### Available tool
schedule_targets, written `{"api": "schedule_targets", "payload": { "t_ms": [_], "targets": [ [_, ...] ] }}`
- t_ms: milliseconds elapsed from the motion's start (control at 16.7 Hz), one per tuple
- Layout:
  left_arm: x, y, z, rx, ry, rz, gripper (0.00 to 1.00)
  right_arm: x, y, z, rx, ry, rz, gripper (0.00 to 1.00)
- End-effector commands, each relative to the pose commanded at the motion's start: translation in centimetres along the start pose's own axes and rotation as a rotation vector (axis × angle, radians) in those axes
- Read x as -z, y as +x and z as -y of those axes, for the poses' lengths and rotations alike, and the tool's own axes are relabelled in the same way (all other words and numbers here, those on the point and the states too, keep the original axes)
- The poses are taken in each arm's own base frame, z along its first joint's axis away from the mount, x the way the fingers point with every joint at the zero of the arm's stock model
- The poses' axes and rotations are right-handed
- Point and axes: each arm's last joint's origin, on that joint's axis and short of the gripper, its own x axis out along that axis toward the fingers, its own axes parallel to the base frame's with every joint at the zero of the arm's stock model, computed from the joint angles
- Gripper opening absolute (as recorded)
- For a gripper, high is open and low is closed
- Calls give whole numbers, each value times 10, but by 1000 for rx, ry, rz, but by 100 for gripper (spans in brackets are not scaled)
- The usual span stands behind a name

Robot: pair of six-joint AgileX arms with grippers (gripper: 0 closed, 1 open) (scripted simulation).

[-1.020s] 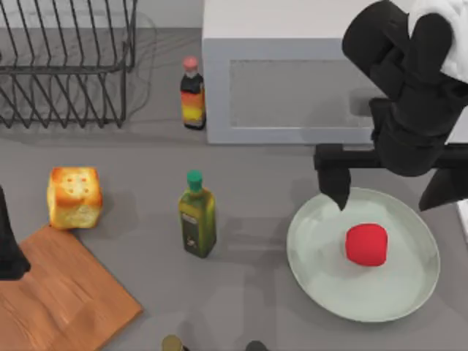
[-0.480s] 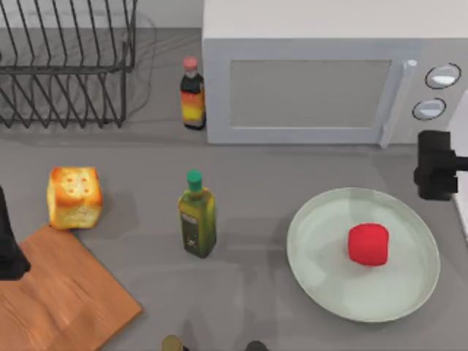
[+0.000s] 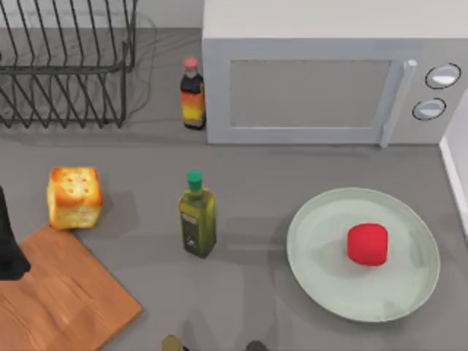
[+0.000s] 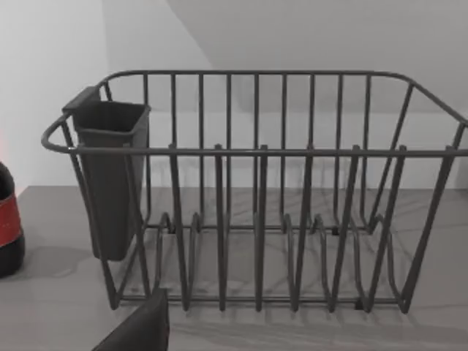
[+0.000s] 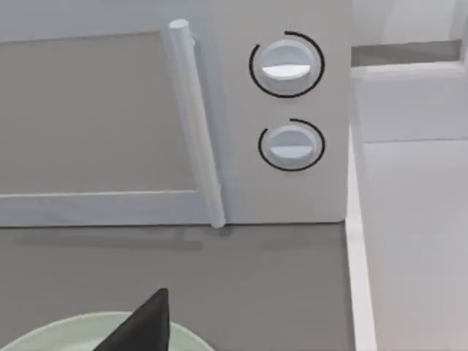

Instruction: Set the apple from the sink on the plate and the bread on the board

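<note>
The red apple point(image 3: 367, 244) lies on the pale green plate point(image 3: 314, 256), a little right of the plate's middle, with nothing holding it. The golden bread point(image 3: 74, 197) stands on the grey table just beyond the far corner of the wooden board point(image 3: 66, 300). My left arm point(image 3: 7, 248) is a dark shape at the table's left edge, over the board's left side. My right gripper point(image 5: 146, 325) is off to the right, out of the top view, facing the microwave.
A wire dish rack point(image 3: 66, 66) stands at the back left and a microwave point(image 3: 322, 80) at the back right. A sauce bottle point(image 3: 192, 93) and an oil bottle point(image 3: 197, 216) stand between bread and plate. A white sink wall point(image 3: 457, 175) borders the right edge.
My right arm, which hung over the plate a second ago, has pulled away to the right and left the top view. The apple stays on the plate. The left arm has not moved.
</note>
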Motion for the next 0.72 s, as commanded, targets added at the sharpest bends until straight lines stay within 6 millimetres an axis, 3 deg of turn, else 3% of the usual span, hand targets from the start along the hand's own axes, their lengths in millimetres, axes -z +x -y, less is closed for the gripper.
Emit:
{"api": "schedule_targets", "payload": {
  "t_ms": [300, 720],
  "targets": [
    [0, 0, 0, 0, 0, 0, 100, 45, 2, 17, 80, -85, 266, 100],
    [0, 0, 0, 0, 0, 0, 100, 53, 4, 20, 101, -105, 314, 100]
  ]
}}
